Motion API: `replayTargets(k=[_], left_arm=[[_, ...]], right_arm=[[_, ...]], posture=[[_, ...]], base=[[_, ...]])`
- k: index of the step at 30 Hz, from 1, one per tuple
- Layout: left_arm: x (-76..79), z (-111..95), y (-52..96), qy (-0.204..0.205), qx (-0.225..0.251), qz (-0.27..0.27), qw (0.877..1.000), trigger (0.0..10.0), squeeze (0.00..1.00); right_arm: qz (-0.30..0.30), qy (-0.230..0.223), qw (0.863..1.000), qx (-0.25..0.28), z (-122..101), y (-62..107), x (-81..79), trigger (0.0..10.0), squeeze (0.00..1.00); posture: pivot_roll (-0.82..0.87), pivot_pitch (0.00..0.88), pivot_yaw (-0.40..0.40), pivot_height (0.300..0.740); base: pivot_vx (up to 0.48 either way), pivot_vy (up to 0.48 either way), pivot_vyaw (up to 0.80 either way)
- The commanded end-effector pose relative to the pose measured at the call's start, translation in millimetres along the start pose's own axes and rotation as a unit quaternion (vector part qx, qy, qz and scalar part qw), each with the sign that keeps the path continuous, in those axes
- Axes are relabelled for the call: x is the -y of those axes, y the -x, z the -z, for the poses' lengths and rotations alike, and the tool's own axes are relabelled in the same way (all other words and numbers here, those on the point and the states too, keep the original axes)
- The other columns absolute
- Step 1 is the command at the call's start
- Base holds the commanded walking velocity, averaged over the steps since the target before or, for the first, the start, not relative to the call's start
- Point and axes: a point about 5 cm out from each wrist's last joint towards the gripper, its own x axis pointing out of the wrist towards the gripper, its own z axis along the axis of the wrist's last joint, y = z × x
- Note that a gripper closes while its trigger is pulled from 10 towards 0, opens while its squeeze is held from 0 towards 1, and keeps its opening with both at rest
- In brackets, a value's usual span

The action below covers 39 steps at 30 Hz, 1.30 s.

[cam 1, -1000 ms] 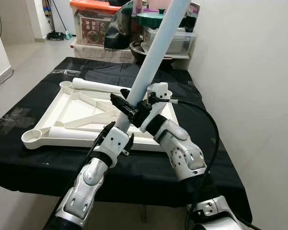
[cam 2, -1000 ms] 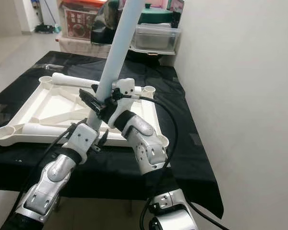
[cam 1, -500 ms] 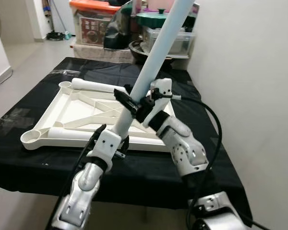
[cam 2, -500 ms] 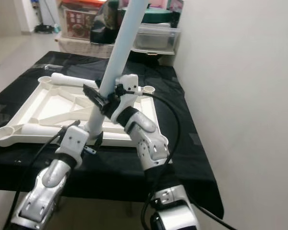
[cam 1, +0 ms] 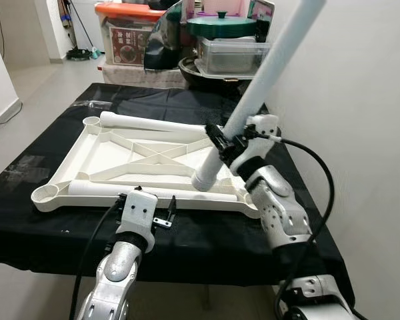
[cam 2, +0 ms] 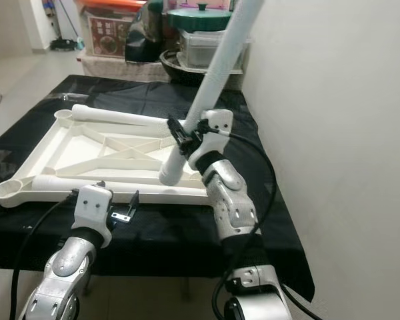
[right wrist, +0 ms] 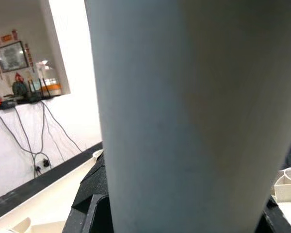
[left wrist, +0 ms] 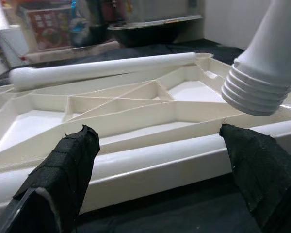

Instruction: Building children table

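Judging by how things lie, we are early in the build — no leg stands in a socket yet. The white tabletop point(cam 1: 140, 160) lies underside up on the bench point(cam 1: 207, 240), which is draped in black cloth, with its 4 corner sockets bare as far as we can see. 2 more legs lie on it: 1 along the far edge point(cam 1: 153, 122), 1 along the near edge point(cam 1: 120, 191).

Our right tool point(cam 1: 228, 142) is clenched around a 3rd leg point(cam 1: 267, 67), low on its shaft, holding it steeply tilted with the top leaning far and right. Its threaded end point(left wrist: 254, 94) hangs above the near right part of the tabletop, apart from any socket.

Our left tool point(left wrist: 160, 145) hovers just near of the tabletop's near edge, fingers point(left wrist: 70, 160) spread wide and gripping nothing.

Left to do, we judge: steer the threaded end to the near right corner socket point(cam 1: 252, 208), seat it, then fit the remaining legs and turn the table upright.
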Motion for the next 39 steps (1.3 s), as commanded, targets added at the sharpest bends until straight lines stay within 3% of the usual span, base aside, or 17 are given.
replayTargets(k=[1, 11, 21, 30, 39], left_arm=[[-0.4, 2, 3.1, 0.000, -0.008, -0.006, 1.000, 10.0, 0.00], [-3.7, 6, 5.6, -0.010, -0.017, -0.015, 1.000, 10.0, 0.00], [-5.4, 10, 6.2, 0.013, -0.033, -0.031, 0.999, 10.0, 0.00], [-7.2, 10, 6.9, 0.062, -0.043, -0.052, 0.996, 10.0, 0.00], [1.1, 1, 8.1, 0.057, -0.026, -0.038, 0.997, 10.0, 0.00]], right_arm=[[-0.002, 0.008, 1.000, 0.017, -5, -1.7, -4.3, 10.0, 0.00], [0.023, -0.001, 0.999, 0.024, -6, -6.0, -0.7, 10.0, 0.00], [0.024, -0.003, 0.999, 0.021, -5, -6.6, -1.7, 10.0, 0.00], [0.018, 0.004, 1.000, 0.025, -11, -11.5, 0.8, 10.0, 0.00], [0.007, 0.011, 0.999, 0.033, -15, -16.7, -2.7, 10.0, 0.00]], posture=[[0.16, 0.000, -0.071, 0.740], [0.17, 0.000, -0.080, 0.740], [0.17, 0.000, -0.083, 0.740], [0.17, 0.000, -0.089, 0.740], [0.18, 0.000, -0.095, 0.740]], base=[[0.000, 0.000, 0.80], [0.000, -0.287, 0.16], [0.105, -0.419, 0.00], [0.000, 0.000, 0.00], [0.000, 0.000, 0.00]])
